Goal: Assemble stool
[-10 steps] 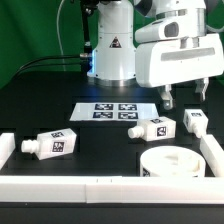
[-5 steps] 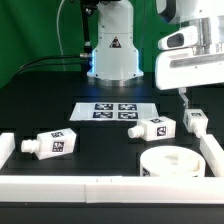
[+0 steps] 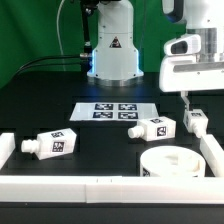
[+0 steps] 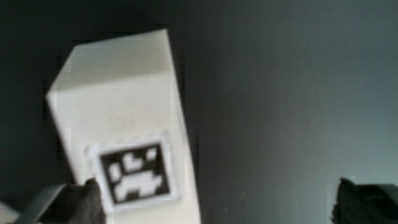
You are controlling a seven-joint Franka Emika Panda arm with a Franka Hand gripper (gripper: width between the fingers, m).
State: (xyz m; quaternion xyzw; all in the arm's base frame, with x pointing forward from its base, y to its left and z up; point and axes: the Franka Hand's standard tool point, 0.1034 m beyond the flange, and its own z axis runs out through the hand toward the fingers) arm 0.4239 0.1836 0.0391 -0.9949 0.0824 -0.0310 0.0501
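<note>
The round white seat point(image 3: 172, 162) lies flat at the front right. Three white tagged legs lie on the black table: one at the left point(image 3: 52, 145), one in the middle point(image 3: 152, 128), one at the far right point(image 3: 196, 120). My gripper point(image 3: 198, 100) hangs open and empty just above the far-right leg. In the wrist view that leg point(image 4: 125, 110) lies under the gripper point(image 4: 222, 205), close to one finger point(image 4: 68, 203), with the other finger well away from it. Nothing is held.
The marker board point(image 3: 112, 110) lies in the middle of the table behind the legs. White border rails run along the front point(image 3: 100, 185), the right side point(image 3: 213, 150) and the left point(image 3: 5, 146). The robot base point(image 3: 112, 50) stands at the back.
The gripper has moved toward the exterior view's right, from over the middle leg's side to above the far-right leg. The parts have not moved.
</note>
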